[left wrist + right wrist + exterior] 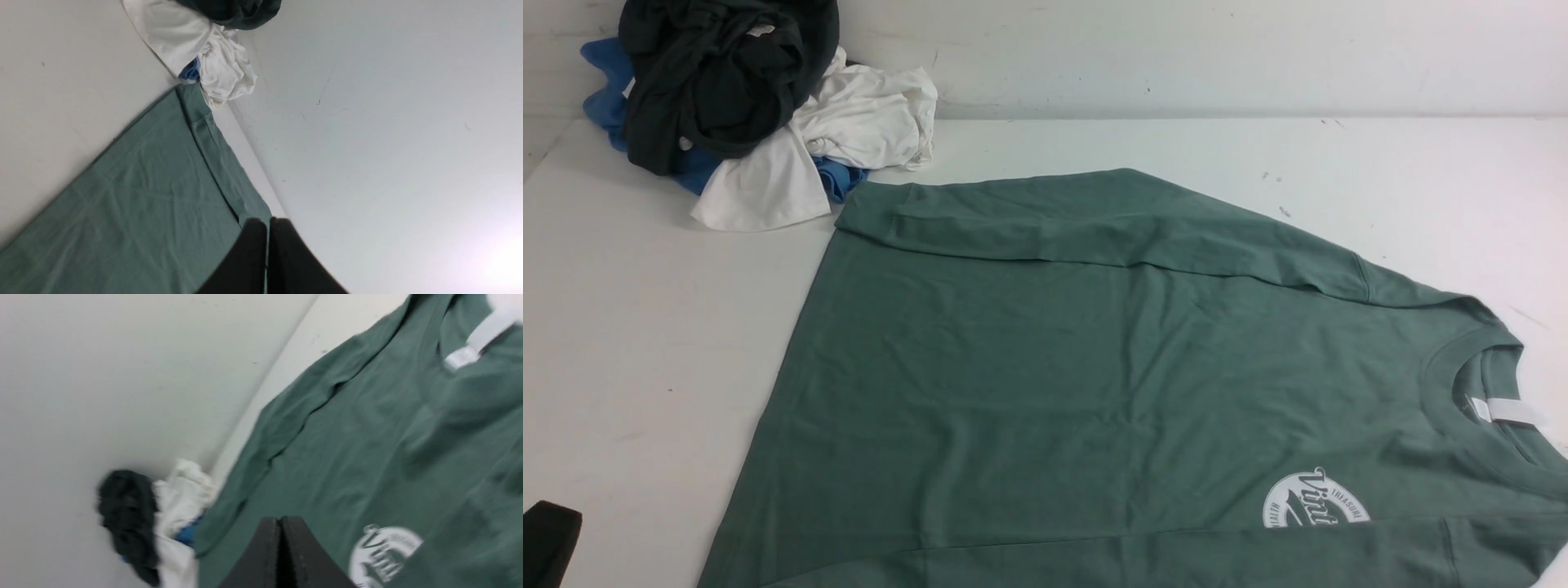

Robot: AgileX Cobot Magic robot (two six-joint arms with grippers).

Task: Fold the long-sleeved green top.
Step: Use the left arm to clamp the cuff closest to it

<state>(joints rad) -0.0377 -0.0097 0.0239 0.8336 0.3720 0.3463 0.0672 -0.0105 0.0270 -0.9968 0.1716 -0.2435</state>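
Observation:
The green long-sleeved top [1094, 351] lies flat on the white table, neck to the right and hem to the left. Its far sleeve is folded across the body along the far edge. A strip of its cloth along the near edge covers the lower part of the white round logo [1315, 498]. The white neck label [1507, 411] shows inside the collar. My left gripper [268, 222] is shut and empty, in the air at the front left, to the left of the top [143, 204]. My right gripper [281, 519] is shut and empty in the air, nearer the front than the logo [384, 551].
A pile of dark, white and blue garments [752, 106] sits at the table's far left corner, against the white wall and touching the top's far hem corner. A black part of my left arm [549, 543] shows at the front left. Bare table [645, 327] lies left of the top.

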